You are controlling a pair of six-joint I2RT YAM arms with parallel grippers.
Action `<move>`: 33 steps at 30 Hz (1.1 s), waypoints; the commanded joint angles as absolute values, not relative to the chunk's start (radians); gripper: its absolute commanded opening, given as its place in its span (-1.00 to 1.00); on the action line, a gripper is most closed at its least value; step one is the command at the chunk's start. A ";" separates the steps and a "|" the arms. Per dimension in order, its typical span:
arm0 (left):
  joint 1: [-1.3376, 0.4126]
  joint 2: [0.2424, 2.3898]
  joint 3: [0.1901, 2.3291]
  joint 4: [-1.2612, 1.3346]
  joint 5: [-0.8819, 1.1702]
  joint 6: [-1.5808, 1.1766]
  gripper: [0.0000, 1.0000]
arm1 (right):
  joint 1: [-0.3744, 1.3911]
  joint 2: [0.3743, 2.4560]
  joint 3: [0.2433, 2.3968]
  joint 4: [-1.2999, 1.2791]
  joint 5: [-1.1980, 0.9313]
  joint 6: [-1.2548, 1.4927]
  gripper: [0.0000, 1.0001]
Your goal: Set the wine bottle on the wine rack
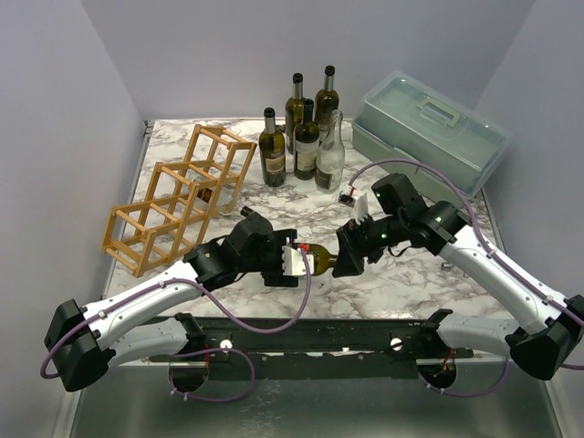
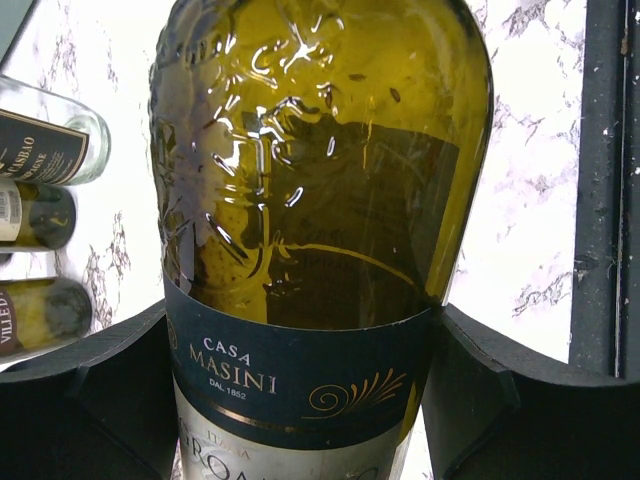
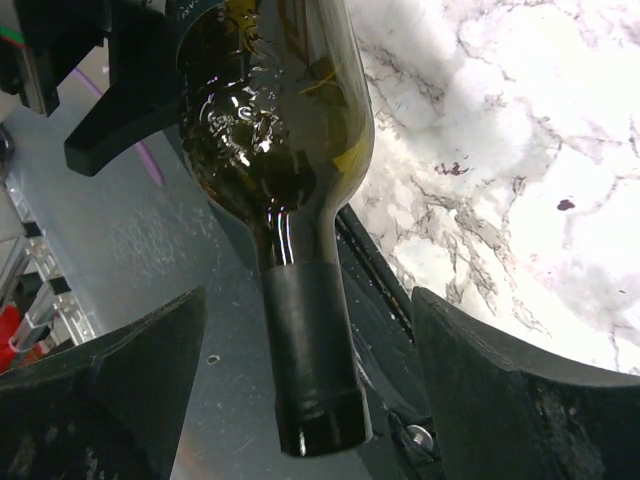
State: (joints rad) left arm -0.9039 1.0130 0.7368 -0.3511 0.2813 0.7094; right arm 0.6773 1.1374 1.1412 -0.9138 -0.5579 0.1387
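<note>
while left gripper point(image 2: 300, 400) clamps wine bottle point(image 2: 320, 180) (green glass), right gripper point(image 3: 305, 350) gapes around neck point(image 3: 300, 300).

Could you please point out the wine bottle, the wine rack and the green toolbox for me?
wine bottle point(image 2: 320, 200): left wrist view, on its embossed glass.
wine rack point(image 1: 226, 134): top external view, on its top rail.
green toolbox point(image 1: 456, 137): top external view, on its lid.

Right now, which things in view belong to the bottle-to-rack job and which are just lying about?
Job: wine bottle, held by left tool, right tool open around its neck; wine rack.
Lying about: five standing bottles; pale green toolbox.
</note>
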 commanded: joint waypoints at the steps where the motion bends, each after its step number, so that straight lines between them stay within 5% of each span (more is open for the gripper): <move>1: -0.909 0.989 0.757 -0.316 0.343 0.743 -1.00 | 0.705 1.185 1.120 -0.892 -0.617 0.123 0.70; 21: -0.919 1.005 0.767 -0.357 0.401 0.753 -1.00 | 0.793 1.319 1.129 -0.888 -0.626 0.070 0.35; 23: -0.922 1.013 0.768 -0.362 0.399 0.755 -1.00 | 0.796 1.328 1.134 -0.880 -0.615 0.061 0.06; 27: -0.925 1.016 0.763 -0.354 0.381 0.762 -1.00 | 0.796 1.329 1.122 -0.854 -0.563 0.052 -0.85; 28: -0.926 1.019 0.758 -0.344 0.362 0.756 -0.84 | 0.797 1.318 1.107 -0.839 -0.546 0.054 -0.98; 32: -0.925 1.015 0.763 -0.313 0.343 0.705 0.08 | 0.796 1.224 1.029 -0.727 -0.493 0.089 -0.99; 33: -0.925 1.011 0.764 -0.308 0.343 0.698 0.47 | 0.796 1.203 1.012 -0.697 -0.499 0.100 -0.99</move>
State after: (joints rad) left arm -0.9180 1.0355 0.7368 -0.4423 0.3233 0.7467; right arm 0.7982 1.2884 1.0721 -0.8349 -0.5919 0.0704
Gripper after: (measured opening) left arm 0.771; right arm 0.359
